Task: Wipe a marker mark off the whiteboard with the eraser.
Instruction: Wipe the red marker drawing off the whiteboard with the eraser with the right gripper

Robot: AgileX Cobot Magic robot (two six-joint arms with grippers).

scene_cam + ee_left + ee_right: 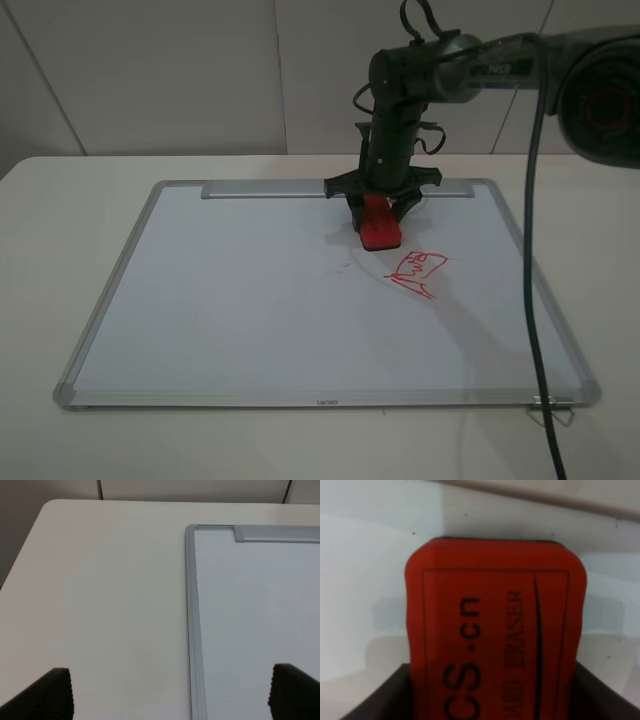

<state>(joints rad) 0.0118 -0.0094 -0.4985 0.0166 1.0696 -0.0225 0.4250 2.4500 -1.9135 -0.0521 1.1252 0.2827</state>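
The whiteboard (250, 310) lies flat on the table, its silver tray strip (270, 190) along the far edge. My right gripper (379, 212) is shut on the red eraser (380, 230), which rests tilted on the board just in front of the strip. In the right wrist view the eraser (495, 630) fills the frame, dark lettering up, between dark fingers (380, 695). No round-face mark shows; only faint grey smudges (346, 265) lie near the eraser. My left gripper (170, 695) is open, held up high, facing the board's left frame edge (192, 620).
An angular, spiky red scribble (416, 272) sits on the board just in front and to the right of the eraser. A black cable (535, 300) hangs down across the board's right side. White table (60, 220) surrounds the board; a wall stands behind.
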